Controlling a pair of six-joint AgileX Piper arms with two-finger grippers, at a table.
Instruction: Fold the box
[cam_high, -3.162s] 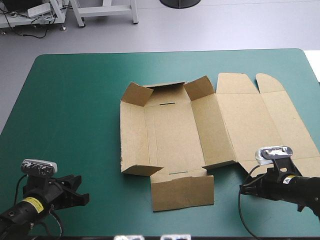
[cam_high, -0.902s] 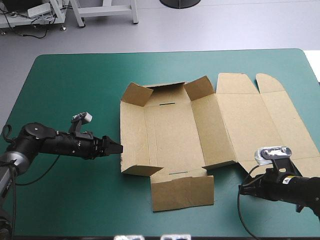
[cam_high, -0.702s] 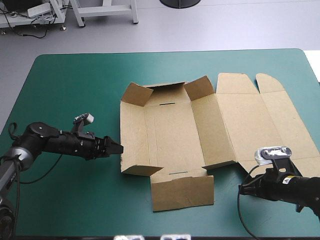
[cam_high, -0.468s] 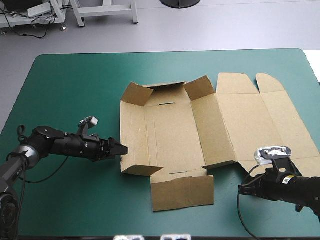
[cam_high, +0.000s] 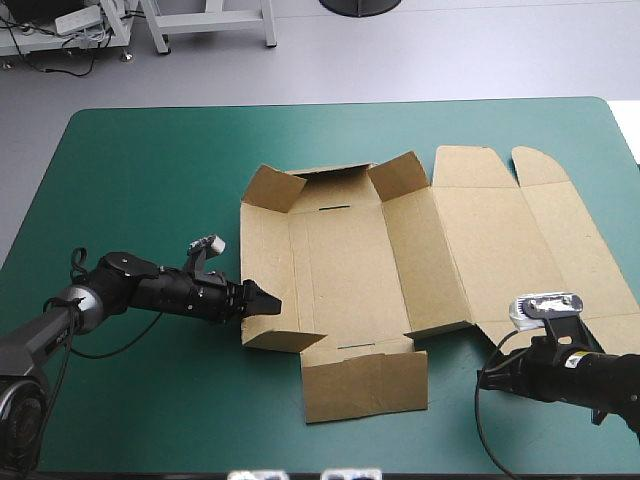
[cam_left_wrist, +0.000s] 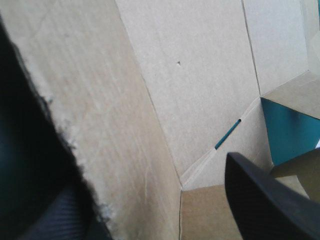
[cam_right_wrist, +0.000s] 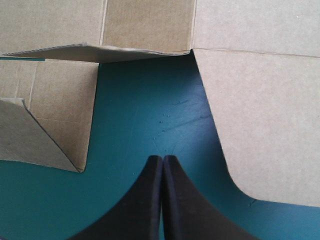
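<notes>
The brown box (cam_high: 350, 260) lies opened out mid-table, its corner flaps (cam_high: 272, 187) at the far side raised and a near flap (cam_high: 365, 385) lying toward the front edge. My left gripper (cam_high: 262, 301) reaches in low from the left and stands open at the box's left wall panel. In the left wrist view the torn edge of that panel (cam_left_wrist: 100, 150) runs between my left gripper's (cam_left_wrist: 145, 165) spread fingers (cam_left_wrist: 260, 200). My right gripper (cam_high: 487, 377) hangs shut above the cover near the front right. Ahead of my right gripper (cam_right_wrist: 163, 161) are bare cover and box panels (cam_right_wrist: 260, 110).
The lid panels (cam_high: 530, 240) lie flat toward the table's right edge. Teal-green cover (cam_high: 140, 170) is bare left of the box and along the far edge. A small corner flap (cam_high: 283, 340) stands slightly raised just beside the left gripper.
My left arm has swung from the front left corner to the box's left edge, and its open fingers now straddle the left wall panel. The right arm has not moved.
</notes>
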